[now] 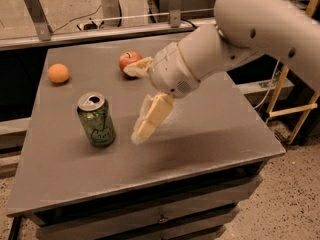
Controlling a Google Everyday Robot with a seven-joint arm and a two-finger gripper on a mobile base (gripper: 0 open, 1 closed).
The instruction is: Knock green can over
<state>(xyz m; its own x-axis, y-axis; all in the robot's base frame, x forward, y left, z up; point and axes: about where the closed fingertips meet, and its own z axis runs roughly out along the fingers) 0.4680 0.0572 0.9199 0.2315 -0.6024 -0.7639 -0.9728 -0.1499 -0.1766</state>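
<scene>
The green can [96,119] stands upright on the left part of the grey table [215,129]. It has dark green patterned sides and a silver top with a pull-tab. My gripper [145,126] hangs from the white arm just to the right of the can, low over the table, a short gap away from it. Its pale fingers [156,112] point down and to the left, spread apart, holding nothing.
A red apple [129,60] sits at the back of the table, partly behind my wrist. An orange [58,73] sits at the back left. The table edge drops off at the front and right. A yellow frame [295,109] stands at the right.
</scene>
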